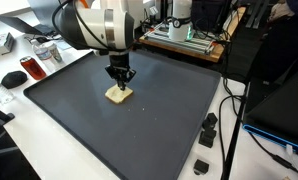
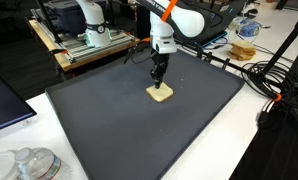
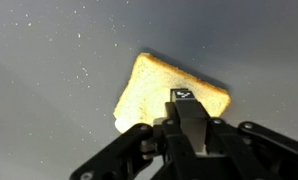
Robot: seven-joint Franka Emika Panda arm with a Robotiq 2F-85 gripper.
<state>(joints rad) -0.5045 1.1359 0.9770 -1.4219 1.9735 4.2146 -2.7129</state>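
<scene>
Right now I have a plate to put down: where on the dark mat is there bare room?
The mat is bare all round the bread slice near its middle, out to every edge. Crowded: that middle, where the claw hangs, and the table past the mat, with cables.

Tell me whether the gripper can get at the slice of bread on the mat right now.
Probably yes. The gripper hangs right over the bread, and nothing else lies near it on the mat. Its jaws are only a little open, though, so it must open wider to grasp.
</scene>
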